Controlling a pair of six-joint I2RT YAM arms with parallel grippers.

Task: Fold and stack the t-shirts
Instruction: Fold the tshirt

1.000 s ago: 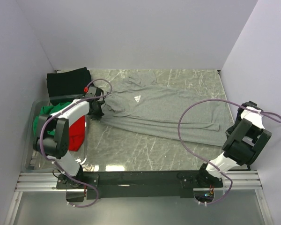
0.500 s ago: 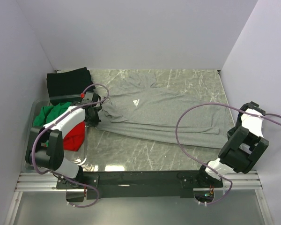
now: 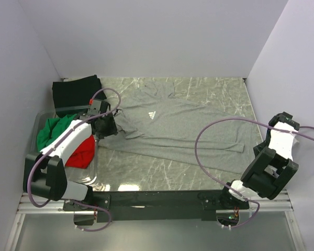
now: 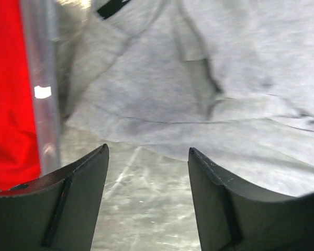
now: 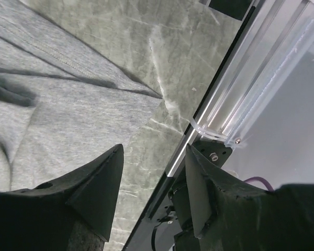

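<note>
The large heather-grey t-shirt (image 3: 172, 125) lies spread across the table, its white logo facing up. My left gripper (image 3: 105, 125) hovers open over its left edge. In the left wrist view the gripper (image 4: 146, 151) has only bare table between its fingers, and the grey t-shirt (image 4: 199, 89) lies just ahead. My right gripper (image 3: 260, 152) is open beside the shirt's near right corner. In the right wrist view this gripper (image 5: 154, 149) holds nothing, with the grey t-shirt (image 5: 52, 104) to its left. A folded black t-shirt (image 3: 76, 93) sits at the back left.
A clear bin (image 3: 36, 175) stands at the left edge, holding a green t-shirt (image 3: 55, 128) and a red t-shirt (image 3: 83, 151). Its wall (image 4: 42, 94) shows close to my left fingers. The metal rail (image 5: 240, 99) runs along the table's near edge, next to my right gripper.
Both grippers have opened and let go of the grey t-shirt. Its near edge now lies closer to the front. Both arms rose slightly.
</note>
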